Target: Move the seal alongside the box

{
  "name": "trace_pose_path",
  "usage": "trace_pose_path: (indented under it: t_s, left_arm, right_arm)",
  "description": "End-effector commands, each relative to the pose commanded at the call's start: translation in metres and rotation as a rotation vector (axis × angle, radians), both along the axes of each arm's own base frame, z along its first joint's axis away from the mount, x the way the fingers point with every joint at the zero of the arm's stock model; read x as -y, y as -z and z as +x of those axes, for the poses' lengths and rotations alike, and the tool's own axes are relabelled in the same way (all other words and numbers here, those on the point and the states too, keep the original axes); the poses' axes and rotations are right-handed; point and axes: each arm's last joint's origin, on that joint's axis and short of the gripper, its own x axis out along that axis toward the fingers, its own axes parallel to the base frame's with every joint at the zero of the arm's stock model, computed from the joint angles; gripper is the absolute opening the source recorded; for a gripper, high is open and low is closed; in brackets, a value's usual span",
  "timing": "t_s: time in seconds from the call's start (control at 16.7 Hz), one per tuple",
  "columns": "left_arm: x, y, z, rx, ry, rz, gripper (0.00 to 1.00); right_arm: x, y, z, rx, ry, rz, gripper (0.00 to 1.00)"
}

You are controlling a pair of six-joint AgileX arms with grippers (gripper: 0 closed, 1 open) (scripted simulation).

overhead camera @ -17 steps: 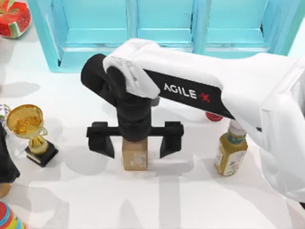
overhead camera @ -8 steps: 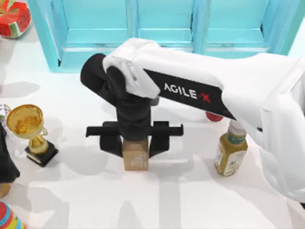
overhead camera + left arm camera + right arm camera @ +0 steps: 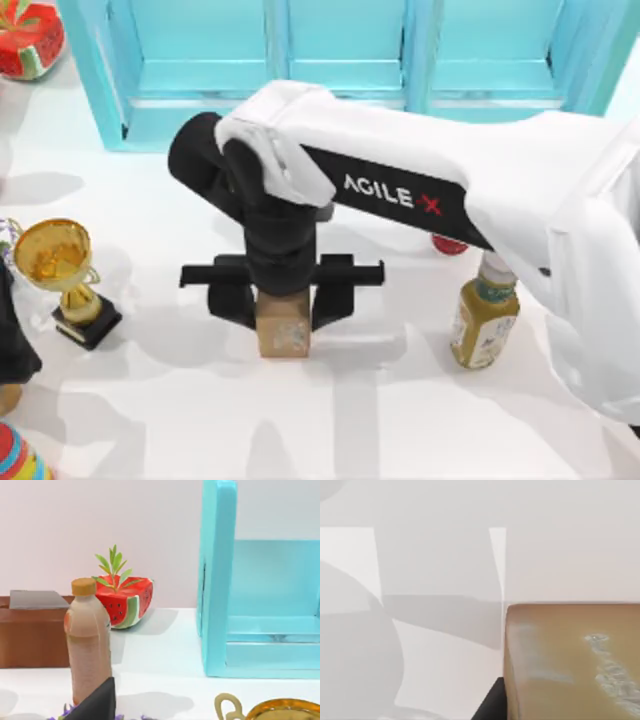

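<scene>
Bright, even light is flooding the white desk, casting soft grey shadows; nothing is blurring or glaring.

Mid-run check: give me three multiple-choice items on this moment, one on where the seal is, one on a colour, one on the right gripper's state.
1. Where does the seal stand?
A. inside the turquoise shelf
B. on the white table, between the right gripper's fingers
C. on top of the trophy

2. What colour is the cap of the bottle in the left wrist view?
A. orange-tan
B. blue
C. black

3. How is the right gripper set?
A. wide open, off to one side
B. shut on the seal
C. raised high above the shelf

Answers: 1 B, in the top view the seal sits on the table with a dark finger at each side. 2 A, the pinkish bottle carries an orange-tan cap. 3 B, the fingers press against both sides of the seal, with no gap visible.

The left gripper is parked at the table's left, near the trophy.
</scene>
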Motion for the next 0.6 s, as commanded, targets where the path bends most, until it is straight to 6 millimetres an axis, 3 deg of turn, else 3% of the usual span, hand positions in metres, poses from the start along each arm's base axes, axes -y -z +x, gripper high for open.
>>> trace_pose_path:
  t_s: [0.36, 0.6]
  left_arm:
    - [0.000, 0.000, 0.000, 0.000, 0.000, 0.000, 1.00]
    - [0.000, 0.000, 0.000, 0.000, 0.000, 0.000, 1.00]
  right_arm:
    - [0.001, -0.001, 0.001, 0.000, 0.004, 0.000, 0.00]
    - [0.000, -0.025, 0.002, 0.003, 0.007, 0.003, 0.00]
